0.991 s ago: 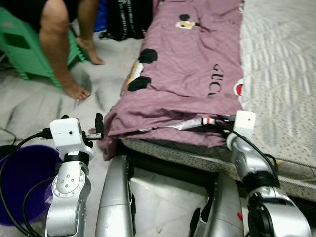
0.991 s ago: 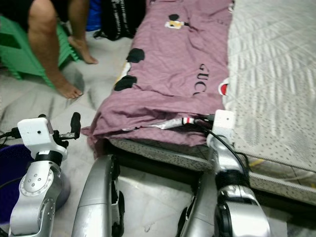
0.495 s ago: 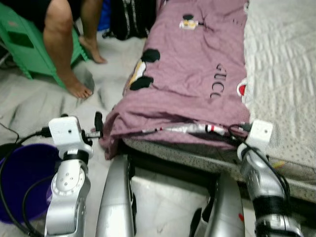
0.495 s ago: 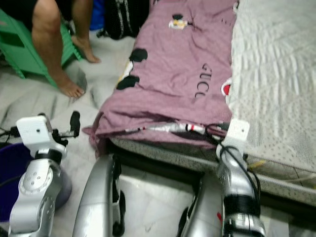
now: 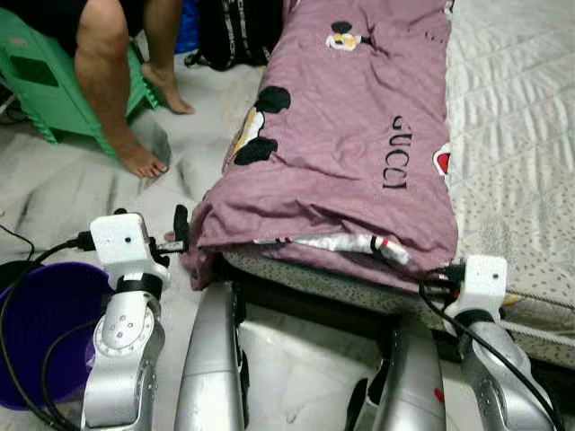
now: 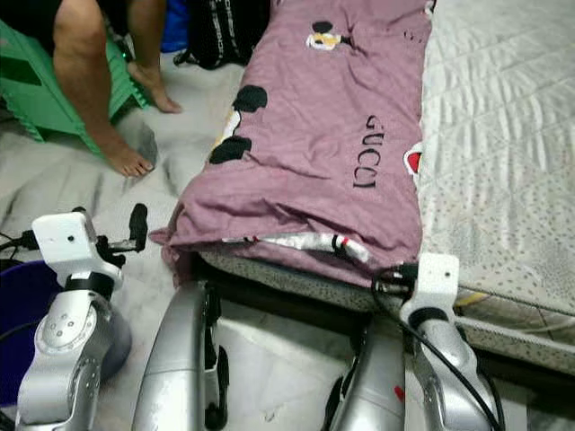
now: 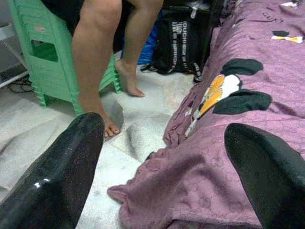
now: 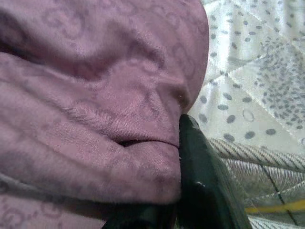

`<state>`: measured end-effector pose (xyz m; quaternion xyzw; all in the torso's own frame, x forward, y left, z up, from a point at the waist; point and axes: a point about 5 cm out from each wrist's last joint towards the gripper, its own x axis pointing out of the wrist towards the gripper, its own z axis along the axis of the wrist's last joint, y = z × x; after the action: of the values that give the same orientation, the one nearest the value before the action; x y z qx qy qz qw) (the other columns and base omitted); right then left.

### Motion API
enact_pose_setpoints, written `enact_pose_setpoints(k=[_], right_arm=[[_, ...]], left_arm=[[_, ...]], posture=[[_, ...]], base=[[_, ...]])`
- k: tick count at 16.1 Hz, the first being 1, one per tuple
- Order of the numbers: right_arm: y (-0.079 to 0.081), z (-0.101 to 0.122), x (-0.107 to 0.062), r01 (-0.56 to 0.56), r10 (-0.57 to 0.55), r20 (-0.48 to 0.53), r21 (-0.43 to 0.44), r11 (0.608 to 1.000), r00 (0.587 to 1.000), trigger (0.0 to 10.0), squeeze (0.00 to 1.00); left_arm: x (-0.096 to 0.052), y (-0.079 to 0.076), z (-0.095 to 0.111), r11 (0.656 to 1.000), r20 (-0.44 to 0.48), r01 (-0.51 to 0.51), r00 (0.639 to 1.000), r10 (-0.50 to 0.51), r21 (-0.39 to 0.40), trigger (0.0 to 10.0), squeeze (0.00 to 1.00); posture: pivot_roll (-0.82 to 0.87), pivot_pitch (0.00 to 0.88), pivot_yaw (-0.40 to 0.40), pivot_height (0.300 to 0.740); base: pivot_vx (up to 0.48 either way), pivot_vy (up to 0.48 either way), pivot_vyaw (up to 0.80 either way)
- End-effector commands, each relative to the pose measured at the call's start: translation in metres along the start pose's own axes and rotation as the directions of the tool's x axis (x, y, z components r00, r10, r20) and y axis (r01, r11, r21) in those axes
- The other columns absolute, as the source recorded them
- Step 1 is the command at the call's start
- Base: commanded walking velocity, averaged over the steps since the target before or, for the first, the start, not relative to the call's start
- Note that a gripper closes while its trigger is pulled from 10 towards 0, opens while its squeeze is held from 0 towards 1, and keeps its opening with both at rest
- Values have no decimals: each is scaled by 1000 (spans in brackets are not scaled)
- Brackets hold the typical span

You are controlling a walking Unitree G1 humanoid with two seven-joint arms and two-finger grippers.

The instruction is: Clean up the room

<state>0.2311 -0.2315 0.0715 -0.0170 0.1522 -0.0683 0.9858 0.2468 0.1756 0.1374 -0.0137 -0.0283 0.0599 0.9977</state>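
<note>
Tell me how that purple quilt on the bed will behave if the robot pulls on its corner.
The purple quilt will probably be floppy: its near edge already sags in folds. It may drag and bunch across the mattress rather than slide as a sheet. The right gripper, pinching one fold, would likely lift only that corner.

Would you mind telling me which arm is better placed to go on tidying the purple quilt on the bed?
Probably the right. The right claw is at the folded purple patterned quilt, its finger pressed against the fabric at the near corner. The left claw is open, hovering off the quilt's left edge over the floor.
</note>
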Motion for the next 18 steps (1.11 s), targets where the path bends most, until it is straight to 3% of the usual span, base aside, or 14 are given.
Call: enact_pose_setpoints(k=[1,3,4,5,6,8,10,14,16,18], right_arm=[[-15,-14,-6,45,-47,-68,-34,998,997,0,0],[-23,-31,-9,44,-64,-178,-116,992,982,0,0],[-26,-39,-10,50,-86,-243,-149,988,966,5529,0],[-28,-44,-8,52,-93,-275,-154,987,957,10000,0],[-30,-45,-7,49,-100,-291,-176,983,952,10000,1000],[-32,-46,-7,54,-111,-318,-183,982,942,10000,1000],[-45,-48,-1,105,-184,-344,-237,966,921,10000,1000],[-65,-41,10,104,-201,-319,-295,950,926,10000,1000],[-76,-22,14,157,-249,-230,-355,922,941,10000,1000],[-69,-7,17,133,-207,-164,-374,918,965,10000,1000]], left_arm=[[0,-1,-5,1000,-21,9,1000,-9,-1,10000,0],[1,0,-6,1000,-26,11,1000,-11,0,10000,0],[2,1,-7,1000,-30,10,1000,-10,1,10000,0],[2,1,-7,1000,-31,9,999,-9,2,10000,0],[2,2,-8,1000,-39,4,999,-4,10,10000,0],[1,2,-9,1000,-44,2,999,-1,14,10000,0],[1,4,-11,1000,-48,-2,999,3,16,10000,0],[3,5,-11,1000,-46,-3,999,4,19,10000,0],[4,6,-11,1000,-45,-5,999,6,22,10000,0],[4,6,-12,1000,-52,0,999,1,25,10000,0]], posture=[[54,156,31,519],[53,151,32,519],[54,147,32,519],[54,147,32,519],[57,141,31,519],[58,138,30,519],[55,132,27,519],[50,123,23,519],[44,116,25,519],[39,109,27,519]], base=[[0,0,0],[0,0,0],[0,0,0],[0,0,0],[0,0,0],[0,0,0],[0,0,0],[0,0,0],[0,0,0],[0,0,0]])
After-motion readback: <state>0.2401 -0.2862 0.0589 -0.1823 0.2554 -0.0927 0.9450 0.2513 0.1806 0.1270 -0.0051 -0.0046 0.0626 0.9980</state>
